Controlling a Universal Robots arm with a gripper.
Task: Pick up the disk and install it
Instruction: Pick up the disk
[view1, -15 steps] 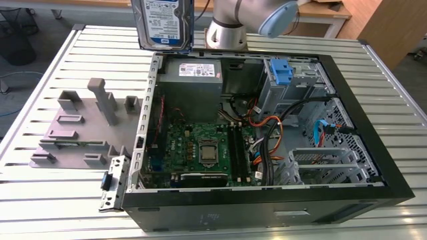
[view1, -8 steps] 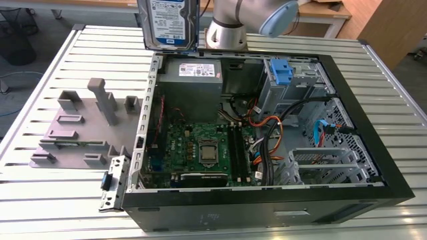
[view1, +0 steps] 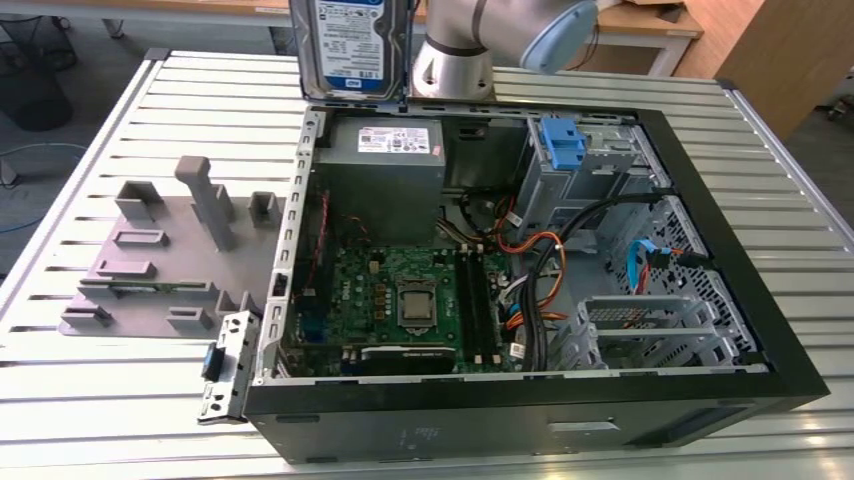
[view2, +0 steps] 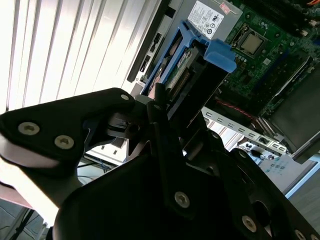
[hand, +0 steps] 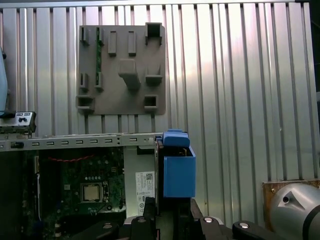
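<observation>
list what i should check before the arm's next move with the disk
1. Grip on the disk: ok. It hangs upright in the air, with the gripper shut on it.
2. Room between disk and case: ok. The disk is above the rim, by the power supply.
3. Space free in the drive cage: cannot tell.
4. Position of the blue latch for receiving the disk: cannot tell.
5. Whether the cables are clear of the cage: cannot tell. They run close beside it.
6. Whether the grey fixture plate is out of the way: ok. It lies outside the case.
</observation>
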